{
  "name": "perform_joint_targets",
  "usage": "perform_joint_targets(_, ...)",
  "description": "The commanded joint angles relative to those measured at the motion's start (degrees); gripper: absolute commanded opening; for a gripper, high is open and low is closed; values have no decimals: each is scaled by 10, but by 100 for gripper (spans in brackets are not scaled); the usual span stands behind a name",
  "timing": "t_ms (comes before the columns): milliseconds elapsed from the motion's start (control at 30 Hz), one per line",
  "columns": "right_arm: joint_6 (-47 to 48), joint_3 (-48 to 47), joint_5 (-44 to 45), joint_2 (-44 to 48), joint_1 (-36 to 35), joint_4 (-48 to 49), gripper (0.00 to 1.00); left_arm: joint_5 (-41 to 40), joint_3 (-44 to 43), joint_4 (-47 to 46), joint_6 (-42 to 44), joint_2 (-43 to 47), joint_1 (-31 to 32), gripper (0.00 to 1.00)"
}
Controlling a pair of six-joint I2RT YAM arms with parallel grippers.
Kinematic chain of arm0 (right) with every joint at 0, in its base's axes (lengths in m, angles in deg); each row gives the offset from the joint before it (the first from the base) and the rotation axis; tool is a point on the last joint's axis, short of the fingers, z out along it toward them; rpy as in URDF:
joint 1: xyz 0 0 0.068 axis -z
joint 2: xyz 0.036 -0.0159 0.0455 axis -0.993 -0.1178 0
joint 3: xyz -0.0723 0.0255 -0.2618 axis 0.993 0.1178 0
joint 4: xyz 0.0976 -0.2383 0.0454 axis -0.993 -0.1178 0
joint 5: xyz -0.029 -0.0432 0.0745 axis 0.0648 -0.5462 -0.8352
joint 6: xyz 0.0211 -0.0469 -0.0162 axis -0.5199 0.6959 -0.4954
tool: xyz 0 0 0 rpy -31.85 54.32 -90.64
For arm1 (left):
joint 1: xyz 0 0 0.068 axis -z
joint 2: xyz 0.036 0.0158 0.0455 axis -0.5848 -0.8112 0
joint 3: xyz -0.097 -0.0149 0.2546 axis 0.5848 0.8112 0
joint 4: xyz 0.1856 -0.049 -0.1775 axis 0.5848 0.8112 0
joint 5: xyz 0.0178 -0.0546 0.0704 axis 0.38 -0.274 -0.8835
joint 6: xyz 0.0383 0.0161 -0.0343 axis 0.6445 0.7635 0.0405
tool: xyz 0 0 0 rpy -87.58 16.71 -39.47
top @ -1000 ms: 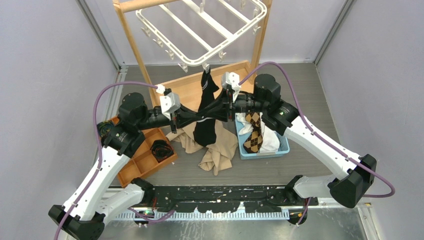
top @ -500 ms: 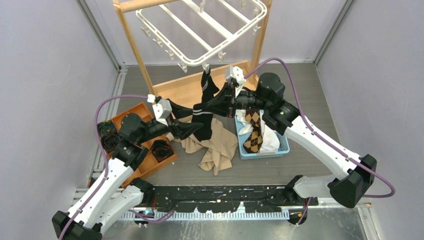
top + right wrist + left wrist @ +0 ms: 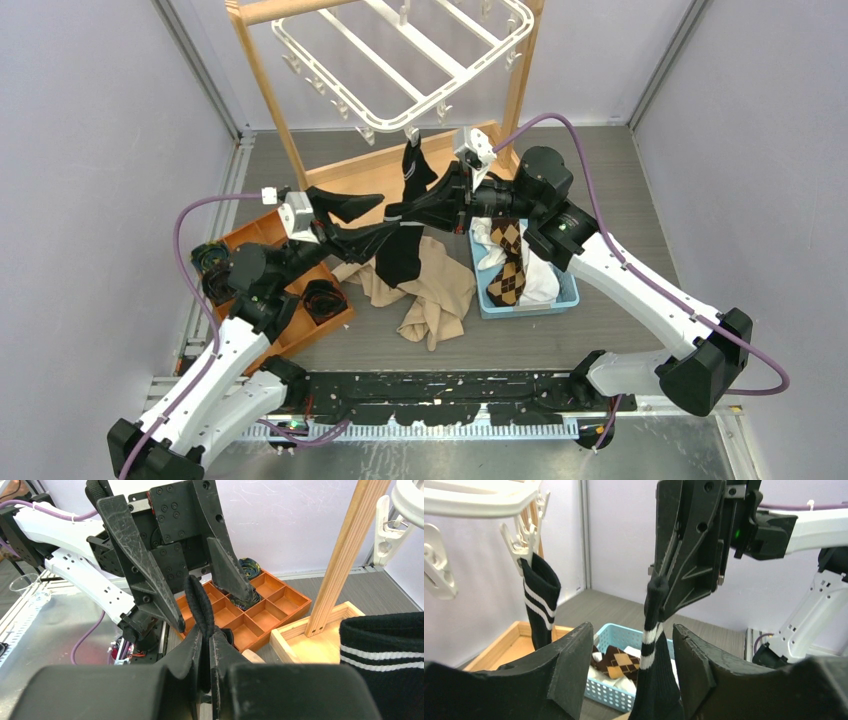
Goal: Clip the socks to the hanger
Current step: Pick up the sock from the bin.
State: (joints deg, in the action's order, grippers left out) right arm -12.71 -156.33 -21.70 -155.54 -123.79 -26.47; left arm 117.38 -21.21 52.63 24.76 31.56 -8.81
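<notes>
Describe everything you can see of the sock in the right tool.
The sock is black knit with two white stripes below the cuff. The right tool is shut on its cuff edge, and it hangs limp between the open left tool's fingers. Its foot dangles over a beige cloth.

left tool (image 3: 631, 628) now spread wide and off the black striped sock (image 3: 651, 680), raised a little, right tool (image 3: 204, 632) pinched tighter on the cuff, raised nearer the hanger, sock dangling from it alone
</notes>
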Motion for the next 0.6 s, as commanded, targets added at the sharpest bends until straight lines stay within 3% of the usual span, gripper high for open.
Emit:
perform_joint_targets(0, -9, -4, 1, 11, -3, 35, 1, -18, 1, -69, -20, -1, -2, 56)
perform_joint_targets(567, -16, -2, 1, 7, -3, 42, 1, 14, -2, -119, -59, -37, -2, 36)
